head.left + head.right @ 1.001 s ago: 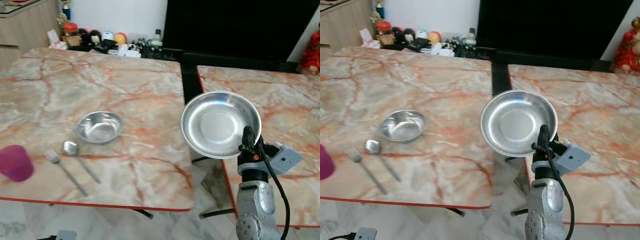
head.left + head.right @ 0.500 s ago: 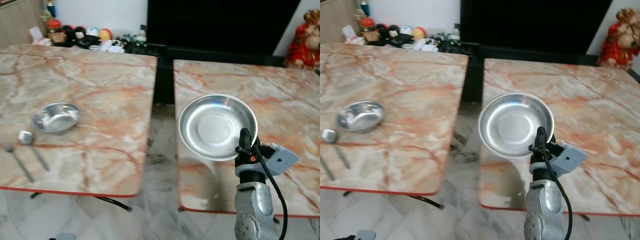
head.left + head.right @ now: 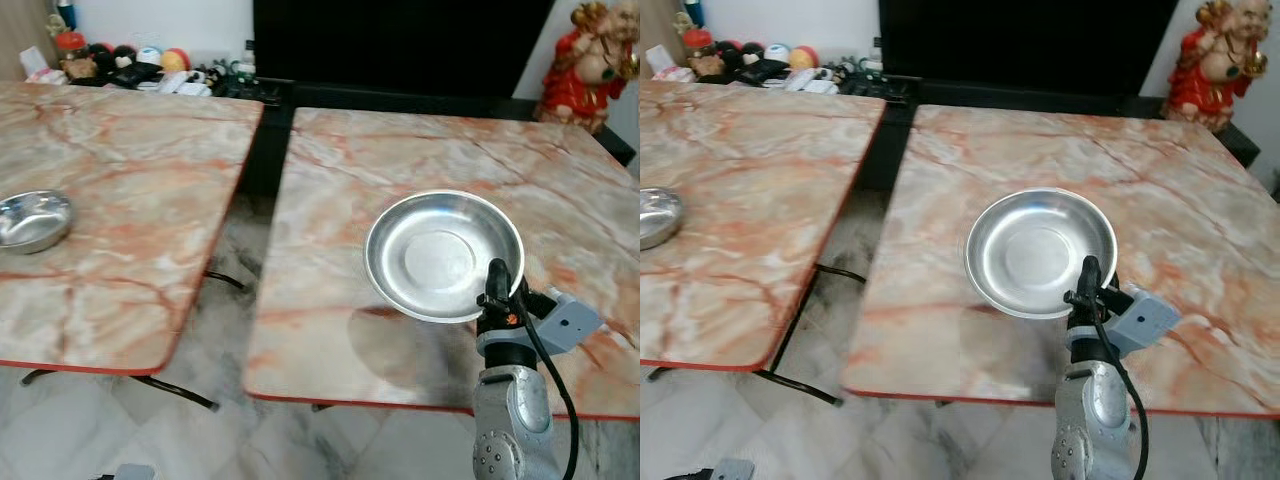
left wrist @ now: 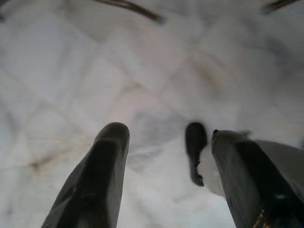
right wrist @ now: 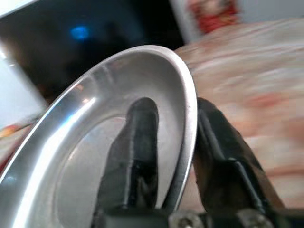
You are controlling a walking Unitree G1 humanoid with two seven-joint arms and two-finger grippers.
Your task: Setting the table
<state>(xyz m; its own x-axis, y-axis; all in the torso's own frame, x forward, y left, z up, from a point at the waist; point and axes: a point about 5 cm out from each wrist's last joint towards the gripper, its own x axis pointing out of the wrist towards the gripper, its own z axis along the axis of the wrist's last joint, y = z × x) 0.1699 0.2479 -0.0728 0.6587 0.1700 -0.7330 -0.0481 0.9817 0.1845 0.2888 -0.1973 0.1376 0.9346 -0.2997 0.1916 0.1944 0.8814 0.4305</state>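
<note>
Right gripper [image 3: 494, 285] clamped on the plate [image 3: 443, 255] at its near rim. One finger [image 5: 135, 152] sits inside the dish, the other against the outer face, rim pinched between them. Plate is steel, round, shallow, held tilted with its hollow facing the camera. It hangs above the near part of the right table [image 3: 420, 160], near the front edge and left of the middle, and casts a dark shadow on the marble below it. Silver right arm [image 3: 512, 420] rises from below the front edge, grey camera block at the wrist.

Left gripper [image 4: 164, 156] hangs idle, pointing down at pale marble floor [image 4: 95, 76], fingers well apart, nothing between them.

Right table top is orange-veined marble with a red rim. Left table [image 3: 130, 170] has the same finish, and a dark gap runs between the two. Steel bowl [image 3: 32, 220] sits on the left table at the left edge of view, partly cut off by the frame.

Beyond the far edge of the left table: a clutter of small toys and jars [image 3: 120, 65], too small to sort out. Black screen [image 3: 400, 45] behind the right table. Red and gold figurine [image 3: 585, 60] off its far right corner.
</note>
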